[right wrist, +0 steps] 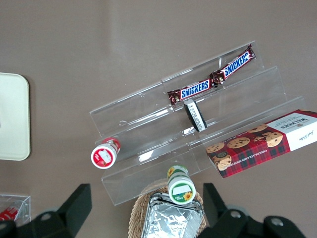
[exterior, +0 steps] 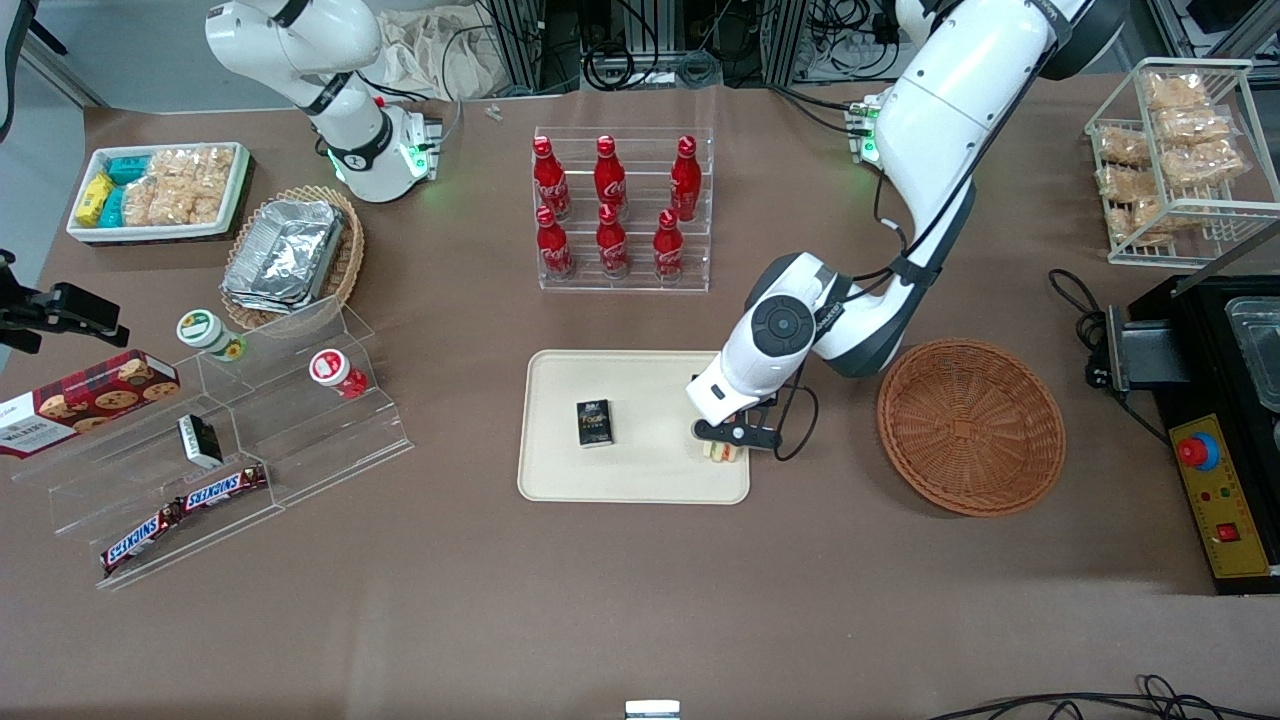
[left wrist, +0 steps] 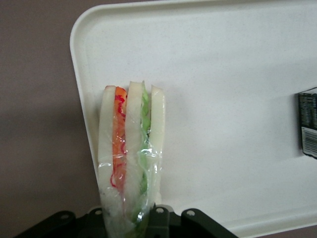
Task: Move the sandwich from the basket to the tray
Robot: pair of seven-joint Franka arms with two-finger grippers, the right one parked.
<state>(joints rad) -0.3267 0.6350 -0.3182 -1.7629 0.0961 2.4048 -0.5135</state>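
Left wrist view: claw [left wrist: 133, 218] was clamped on the sandwich [left wrist: 130, 153], which stood upright just inside the tray [left wrist: 223, 74] edge nearest the basket [exterior: 970, 425]. Risk: released upright that close to the rim, it could topple onto the counter [exterior: 640, 600].

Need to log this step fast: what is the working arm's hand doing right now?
Left hand: shut on the sandwich, over the tray at its edge toward the basket.
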